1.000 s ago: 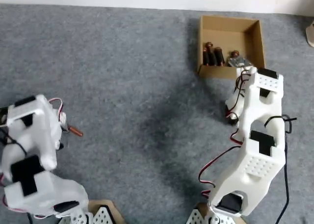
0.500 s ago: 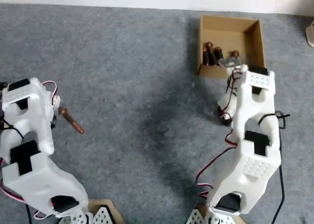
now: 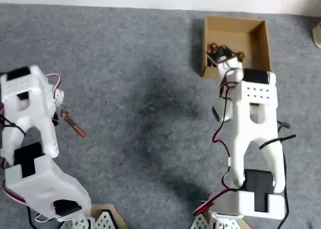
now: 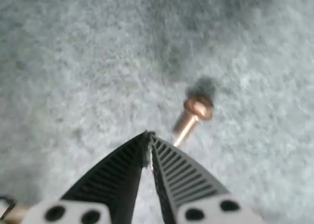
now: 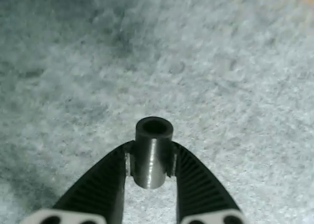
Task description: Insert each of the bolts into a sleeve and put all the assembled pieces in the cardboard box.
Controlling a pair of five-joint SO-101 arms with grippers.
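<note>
A single copper-coloured bolt lies loose on the grey, carpet-like tabletop, far over on the left side and well apart from the cardboard box. It lies at a slant. In the left wrist view the bolt is flat on the grey surface, its round head pointing away from the left end effector and its shank angled back toward it. That end effector is clenched on nothing: its two ribbed black fingers meet at the tips, just beside the shank's near end and apparently not touching it. In the high view the left arm stands right next to the bolt.

The dark cylindrical sleeve is grasped by the right end effector. The sleeve sits between the two fingers with its open bore facing outward, over grey tabletop.

In the high view the right arm stretches toward the cardboard box at the far right of the tabletop, and its tip hangs over the tabletop in front of the box's near wall. Inside the box, against that wall, are assembled pieces with copper heads. The arm partly covers them, so their number is hard to tell.
</note>
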